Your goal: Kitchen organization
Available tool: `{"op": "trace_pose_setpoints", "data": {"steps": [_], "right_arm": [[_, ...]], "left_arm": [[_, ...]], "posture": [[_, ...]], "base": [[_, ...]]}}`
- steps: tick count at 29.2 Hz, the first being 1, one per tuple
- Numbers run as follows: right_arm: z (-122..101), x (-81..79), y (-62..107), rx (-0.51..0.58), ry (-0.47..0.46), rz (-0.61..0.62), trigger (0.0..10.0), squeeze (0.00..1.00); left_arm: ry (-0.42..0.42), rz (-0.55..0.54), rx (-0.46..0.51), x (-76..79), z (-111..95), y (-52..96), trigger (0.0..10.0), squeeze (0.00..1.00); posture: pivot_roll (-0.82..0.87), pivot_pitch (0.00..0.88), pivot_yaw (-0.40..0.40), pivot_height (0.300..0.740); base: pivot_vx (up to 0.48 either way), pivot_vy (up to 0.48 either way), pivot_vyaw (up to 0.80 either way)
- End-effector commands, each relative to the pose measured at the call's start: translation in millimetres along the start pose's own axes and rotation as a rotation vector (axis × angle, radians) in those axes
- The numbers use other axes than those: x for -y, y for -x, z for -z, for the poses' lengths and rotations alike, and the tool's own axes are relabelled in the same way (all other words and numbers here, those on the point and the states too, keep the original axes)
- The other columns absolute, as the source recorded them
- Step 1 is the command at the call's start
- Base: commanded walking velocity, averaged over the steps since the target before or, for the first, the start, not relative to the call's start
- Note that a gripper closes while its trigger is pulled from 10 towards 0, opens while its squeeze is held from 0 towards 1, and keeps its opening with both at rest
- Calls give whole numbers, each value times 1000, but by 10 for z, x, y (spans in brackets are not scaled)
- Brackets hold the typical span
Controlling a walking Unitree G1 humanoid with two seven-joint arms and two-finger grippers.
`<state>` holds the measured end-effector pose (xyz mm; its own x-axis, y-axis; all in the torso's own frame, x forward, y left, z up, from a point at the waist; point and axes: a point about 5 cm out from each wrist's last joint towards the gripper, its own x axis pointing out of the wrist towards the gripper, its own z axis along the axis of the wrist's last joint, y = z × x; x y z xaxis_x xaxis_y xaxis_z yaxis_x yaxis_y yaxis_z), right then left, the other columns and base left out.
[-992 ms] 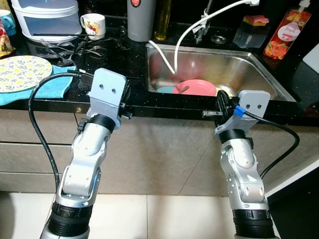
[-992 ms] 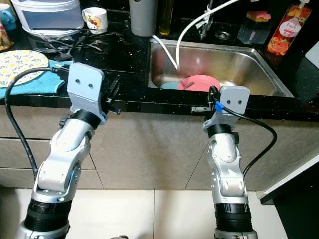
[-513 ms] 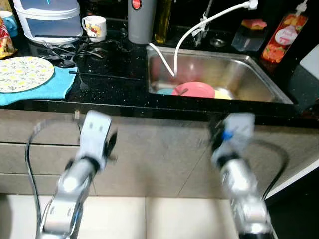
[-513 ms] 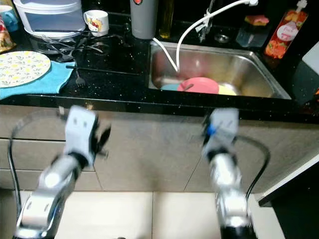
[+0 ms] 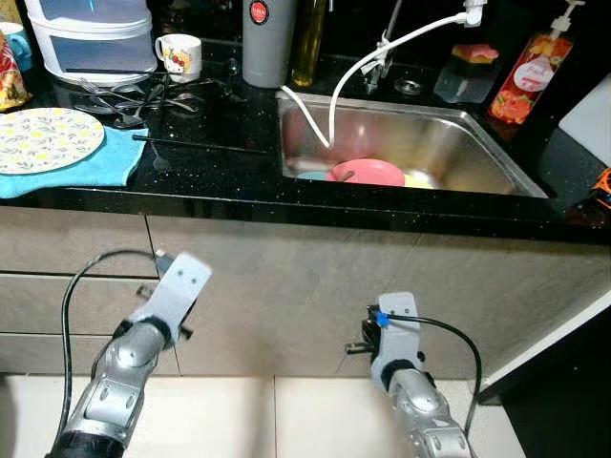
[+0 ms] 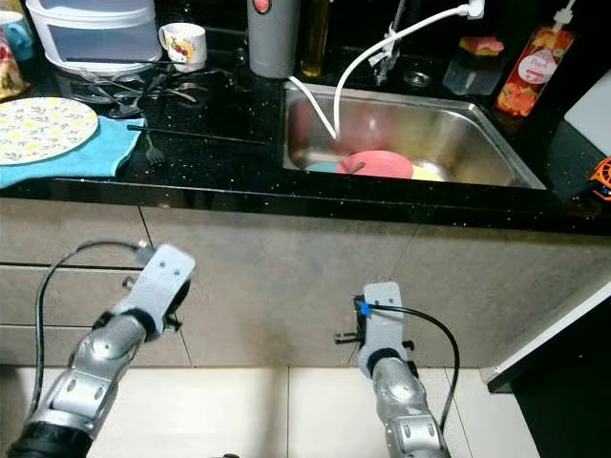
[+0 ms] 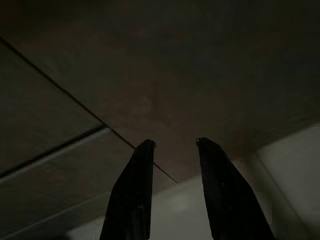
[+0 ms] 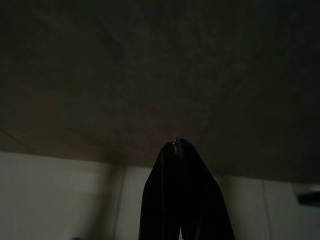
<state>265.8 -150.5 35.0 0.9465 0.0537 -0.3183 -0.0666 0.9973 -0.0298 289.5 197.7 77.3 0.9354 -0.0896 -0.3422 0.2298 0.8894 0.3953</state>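
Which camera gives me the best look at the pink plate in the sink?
The right eye view: the pink plate lies unobstructed in the sink. The left eye view shows it much the same. Both wrist views face the dark cabinet front.

A blue cup (image 5: 11,38) and a red packet (image 5: 10,81) are cut off at the worktop's left edge. In the sink (image 5: 477,143), a pink plate (image 5: 368,172) hides most of a pale blue dish (image 5: 310,175) and a yellow item (image 5: 417,179), too small to identify.

One mug (image 5: 179,52), two plates (image 5: 48,139) (image 5: 367,173)
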Motion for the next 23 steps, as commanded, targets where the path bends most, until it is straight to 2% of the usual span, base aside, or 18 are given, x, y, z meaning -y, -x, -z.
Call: {"op": "trace_pose_setpoints", "data": {"steps": [1,3,6,8,9,12,14,16,17,20,22,23], "right_arm": [[66,28,21,-17,-3,15,10000,0],[49,27,16,-6,-4,14,10000,0],[-63,72,-23,47,10,35,10000,0],[-99,89,-35,64,9,43,10000,0],[-154,112,-51,88,7,56,10000,0],[-318,152,-82,169,1,91,10000,0],[-354,160,-81,199,10,98,10000,0],[-346,144,-80,211,46,86,10000,0],[-346,144,-80,211,46,86,10000,0],[-324,49,-40,226,89,45,10000,0],[-337,-2,-3,246,99,20,10000,0],[-334,-13,14,251,94,15,10000,0]], "left_arm": [[-1,30,28,42,-82,-31,10000,0],[-3,32,37,39,-99,-31,10000,0],[62,57,77,50,-217,-71,10000,0],[65,61,110,65,-276,-93,10000,0],[61,62,168,96,-374,-117,10000,0],[-22,88,344,197,-630,-152,10000,0],[-103,99,397,237,-692,-151,10000,0],[-210,120,402,283,-684,-154,10000,0],[-210,120,402,283,-684,-154,10000,0],[-313,133,383,302,-612,-107,10000,0],[-342,106,392,266,-583,-72,10000,0],[-327,82,394,230,-576,-59,10000,0]], "posture": [[193,60,-119,740],[191,61,-119,740],[187,63,-118,740],[185,63,-118,740],[182,63,-117,740],[169,65,-117,740],[172,67,-118,740],[173,69,-118,740],[173,69,-118,740],[168,72,-114,740],[173,74,-117,740],[183,73,-121,740]], "base": [[0,0,0],[0,0,0],[0,0,0],[0,0,0],[0,0,0],[0,0,0],[0,0,0],[0,0,0],[0,0,0],[0,0,0],[0,0,0],[0,0,0]]}}
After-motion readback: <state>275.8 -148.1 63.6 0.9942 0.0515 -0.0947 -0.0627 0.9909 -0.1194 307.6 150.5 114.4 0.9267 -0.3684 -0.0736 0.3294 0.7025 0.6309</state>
